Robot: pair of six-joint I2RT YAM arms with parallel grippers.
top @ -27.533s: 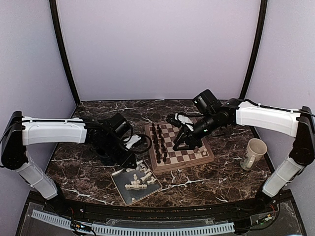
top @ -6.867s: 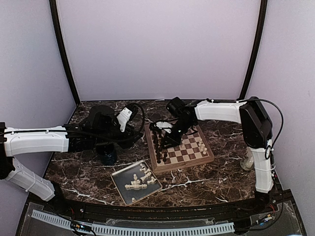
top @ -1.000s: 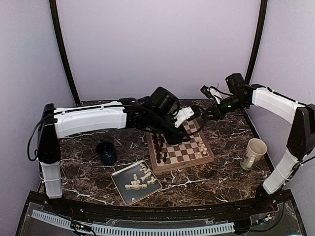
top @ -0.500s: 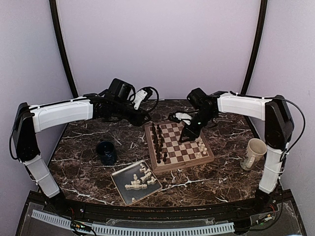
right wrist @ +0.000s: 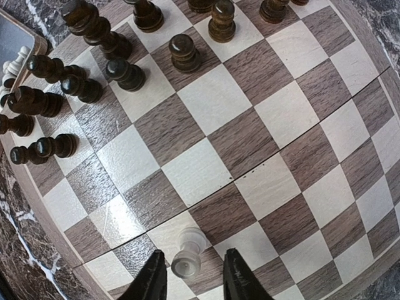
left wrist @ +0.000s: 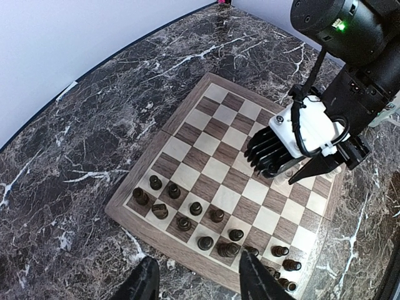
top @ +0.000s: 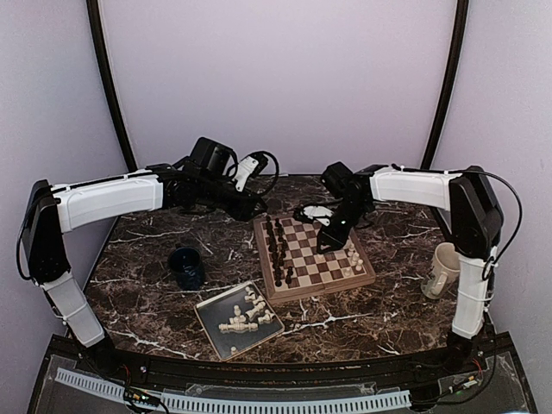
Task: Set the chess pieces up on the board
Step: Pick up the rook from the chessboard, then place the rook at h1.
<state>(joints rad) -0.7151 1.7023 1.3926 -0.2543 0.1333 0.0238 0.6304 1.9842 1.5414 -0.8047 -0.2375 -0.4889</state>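
Note:
The board lies mid-table with dark pieces along its left side and a few cream-white chess pieces near its right edge. More white pieces lie in the grey tray. My right gripper hangs low over the board. In the right wrist view it is open around a standing white pawn, with a gap at each finger. My left gripper hovers behind the board's left corner, open and empty.
A dark blue cup stands left of the board. A cream mug stands at the far right. The tray sits near the front edge, below the board's left corner. Dark pieces crowd the board's edge beneath my left gripper.
Within the last second my left arm swung off the board to the back left, then stayed still. My right arm came down from the back right onto the board, and its jaws narrowed around the pawn.

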